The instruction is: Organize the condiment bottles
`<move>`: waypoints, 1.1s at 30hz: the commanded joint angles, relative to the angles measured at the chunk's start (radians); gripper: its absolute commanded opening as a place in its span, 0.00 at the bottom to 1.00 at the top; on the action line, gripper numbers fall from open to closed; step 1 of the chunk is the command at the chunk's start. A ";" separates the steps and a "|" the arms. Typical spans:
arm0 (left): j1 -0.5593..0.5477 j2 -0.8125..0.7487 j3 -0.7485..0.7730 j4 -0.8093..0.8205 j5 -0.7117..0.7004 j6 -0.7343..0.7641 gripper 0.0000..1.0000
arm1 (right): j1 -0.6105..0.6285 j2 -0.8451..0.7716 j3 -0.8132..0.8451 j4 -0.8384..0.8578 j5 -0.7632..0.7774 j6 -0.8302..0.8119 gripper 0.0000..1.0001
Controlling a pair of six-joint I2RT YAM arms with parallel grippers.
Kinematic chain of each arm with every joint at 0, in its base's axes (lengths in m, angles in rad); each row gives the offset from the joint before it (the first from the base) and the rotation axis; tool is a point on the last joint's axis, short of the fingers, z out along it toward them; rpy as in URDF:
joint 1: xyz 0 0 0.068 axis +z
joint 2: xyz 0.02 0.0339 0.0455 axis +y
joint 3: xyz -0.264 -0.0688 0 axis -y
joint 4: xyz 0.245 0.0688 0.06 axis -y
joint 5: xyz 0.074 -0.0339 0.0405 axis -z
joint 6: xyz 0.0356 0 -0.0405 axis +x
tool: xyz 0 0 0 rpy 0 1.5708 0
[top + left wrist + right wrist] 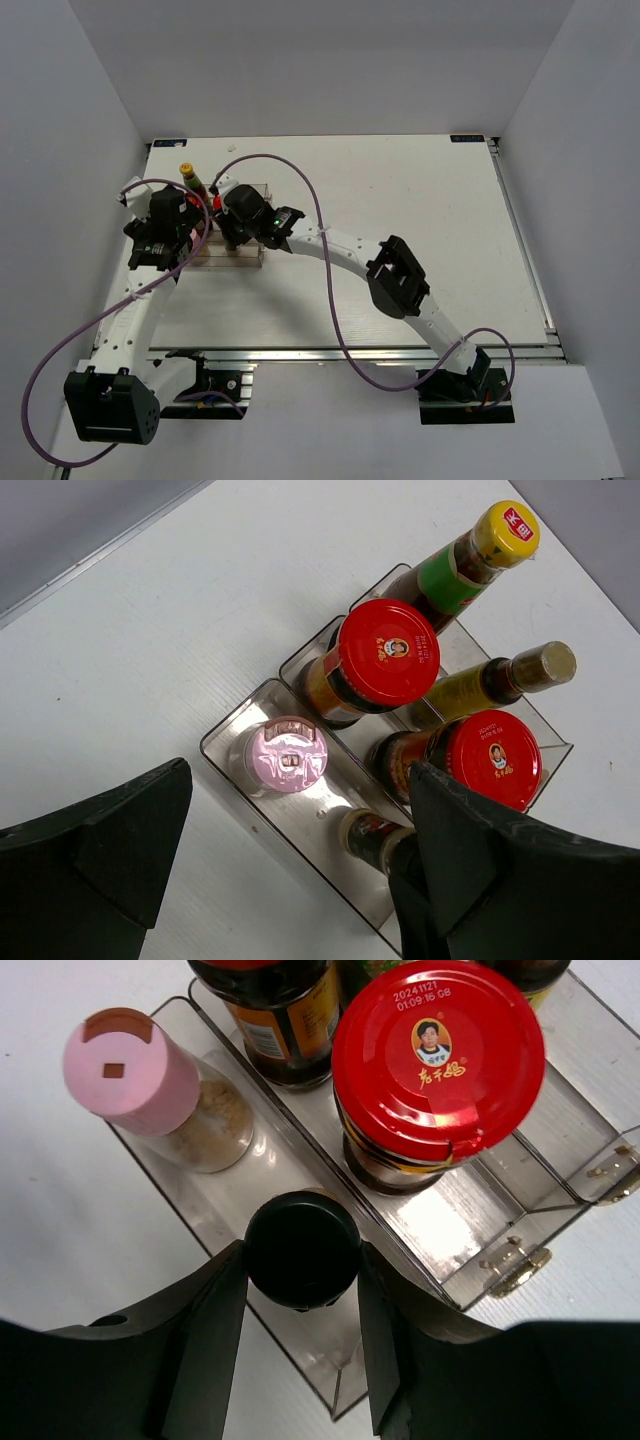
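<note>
Left fingers (110, 850) hang spread wide above the rack (455, 1225), holding nothing. Pink-capped bottle (115, 1070): matte plastic cap, clear body, pale powder inside, standing in the lowest tier of the clear, hard-walled rack. Just beside it, in the same tier, right fingers (200, 1350) clamp the dark-capped bottle (302, 1245) by its smooth round cap. We judge it best to seat the base flat before letting go, then lift straight up, clear of the glossy red-lidded jar (438, 1055) behind.
</note>
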 commanded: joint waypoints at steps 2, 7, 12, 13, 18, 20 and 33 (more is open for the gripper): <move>0.006 -0.027 -0.005 0.020 -0.005 0.004 0.98 | 0.013 0.036 0.082 0.021 0.036 -0.031 0.23; 0.006 -0.025 -0.005 0.019 -0.005 0.005 0.98 | 0.015 0.056 0.089 0.033 0.048 -0.031 0.30; 0.008 -0.025 -0.005 0.020 -0.005 0.005 0.98 | 0.015 0.071 0.104 0.022 0.053 -0.031 0.44; 0.006 -0.025 -0.005 0.022 -0.005 0.005 0.98 | 0.015 0.068 0.102 0.022 0.048 -0.030 0.55; 0.006 -0.027 -0.005 0.019 -0.011 0.005 0.98 | 0.021 0.024 0.081 0.042 0.030 -0.034 0.77; 0.006 -0.027 -0.007 0.020 -0.011 0.007 0.98 | 0.024 -0.010 0.060 0.061 0.014 -0.045 0.78; 0.005 -0.025 0.005 0.007 -0.019 -0.003 0.98 | 0.016 -0.456 -0.446 0.278 0.134 -0.014 0.89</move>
